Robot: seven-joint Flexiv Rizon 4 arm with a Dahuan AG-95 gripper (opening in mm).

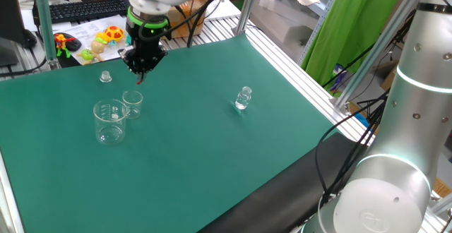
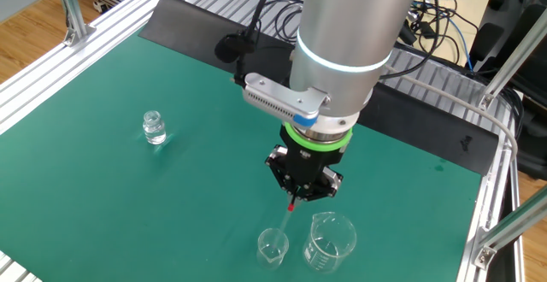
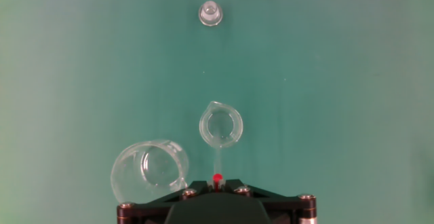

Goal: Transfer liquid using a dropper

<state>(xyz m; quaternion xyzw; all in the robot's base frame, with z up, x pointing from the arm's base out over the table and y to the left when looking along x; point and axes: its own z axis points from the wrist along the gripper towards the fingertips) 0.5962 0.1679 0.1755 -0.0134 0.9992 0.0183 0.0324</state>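
My gripper [image 1: 142, 73] is shut on the dropper [image 2: 292, 207], whose small red end shows between the jaws in the hand view [image 3: 217, 179] and whose thin clear stem hangs down toward the small glass beaker [image 3: 221, 126]. The gripper [image 2: 297, 198] hovers above and just behind the small beaker [image 2: 272, 246] [image 1: 132, 103]. A larger glass beaker [image 1: 110, 121] [image 2: 329, 241] [image 3: 149, 170] stands right beside the small one.
A small clear glass vial [image 1: 244, 97] [image 2: 154, 127] stands apart on the green mat. A small clear stopper-like piece [image 1: 106, 76] [image 3: 210, 13] sits on the mat beyond the beakers. Metal rails [image 2: 60, 85] edge the table.
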